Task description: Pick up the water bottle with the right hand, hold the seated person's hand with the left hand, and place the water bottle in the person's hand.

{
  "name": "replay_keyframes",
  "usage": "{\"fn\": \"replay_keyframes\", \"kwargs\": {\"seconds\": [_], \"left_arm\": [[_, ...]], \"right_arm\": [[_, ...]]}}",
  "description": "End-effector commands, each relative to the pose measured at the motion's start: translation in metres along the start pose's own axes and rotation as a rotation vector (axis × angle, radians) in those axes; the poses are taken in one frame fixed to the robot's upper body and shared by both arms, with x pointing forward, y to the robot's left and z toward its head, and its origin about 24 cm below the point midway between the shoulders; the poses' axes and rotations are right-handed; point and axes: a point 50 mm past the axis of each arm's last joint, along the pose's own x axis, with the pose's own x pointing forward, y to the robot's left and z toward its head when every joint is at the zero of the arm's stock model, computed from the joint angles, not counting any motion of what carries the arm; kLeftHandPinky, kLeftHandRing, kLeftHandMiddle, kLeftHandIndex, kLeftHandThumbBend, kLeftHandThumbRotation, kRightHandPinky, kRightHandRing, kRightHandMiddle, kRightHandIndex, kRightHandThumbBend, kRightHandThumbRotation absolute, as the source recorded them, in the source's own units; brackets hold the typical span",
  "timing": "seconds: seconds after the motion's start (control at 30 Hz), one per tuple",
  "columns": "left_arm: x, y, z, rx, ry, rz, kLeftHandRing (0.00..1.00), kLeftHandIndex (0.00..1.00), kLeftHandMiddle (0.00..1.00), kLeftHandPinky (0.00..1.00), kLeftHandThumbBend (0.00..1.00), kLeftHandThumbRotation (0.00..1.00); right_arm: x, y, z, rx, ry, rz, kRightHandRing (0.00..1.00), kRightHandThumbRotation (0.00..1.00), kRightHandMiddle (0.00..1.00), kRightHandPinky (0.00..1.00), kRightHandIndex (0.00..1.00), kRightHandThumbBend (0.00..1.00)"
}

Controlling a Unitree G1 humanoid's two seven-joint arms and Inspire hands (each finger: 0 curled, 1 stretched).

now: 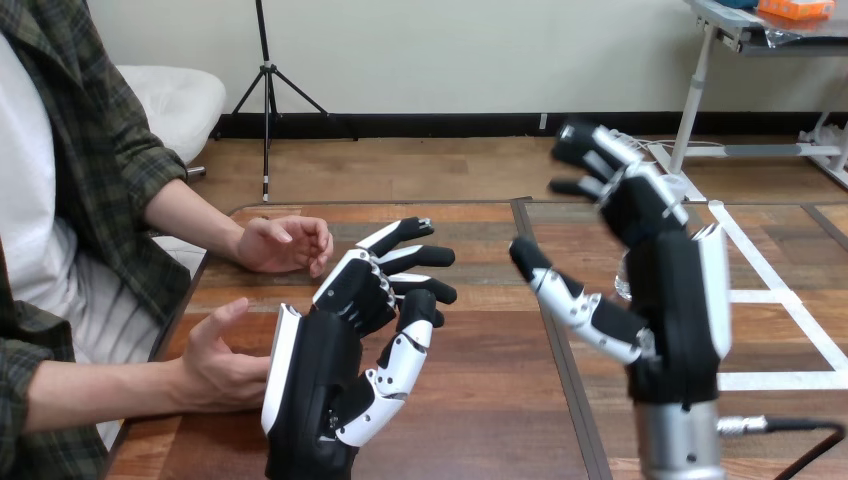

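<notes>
Nearest the camera, at the lower centre of the frame, is the left hand (320,385). It is raised on edge above the bench (490,410), with its fingers nearly straight and spread toward the upper right and its thumb set apart from them. It is open and grips nothing.

The right hand (670,290) stands right of centre, upright on its silver forearm. Its thumb stretches out to the left and its fingers bend forward at the top. It too is open, with nothing clasped.

Two of the person's hands show, both at the left of the frame.
- The person's lower hand (222,362) is at the bench's left edge, loosely curled, just beside the white shell of the left hand. Whether the two touch cannot be told, and no robot finger curls round it.
- The person's upper hand (285,243) rests on the bench farther back, loosely cupped and apart from both robot hands.

There is one water bottle (622,284), almost wholly hidden behind the right hand. A small clear sliver of it shows at the left edge of that hand's palm, just above the thumb. Whether the right hand touches it cannot be told. It is well apart from the left hand and from both of the person's hands.
</notes>
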Motion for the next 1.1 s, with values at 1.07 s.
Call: {"fn": "replay_keyframes", "kwargs": {"seconds": [1.07], "left_arm": [[0.017,-0.001,0.01,-0.008,-0.092,-0.006,0.57,0.75,0.68,0.46,0.23,0.38]], "right_arm": [[0.05,-0.031,-0.01,-0.223,-0.071,-0.237,0.92,0.24,0.89,0.89,0.82,0.68]]}}
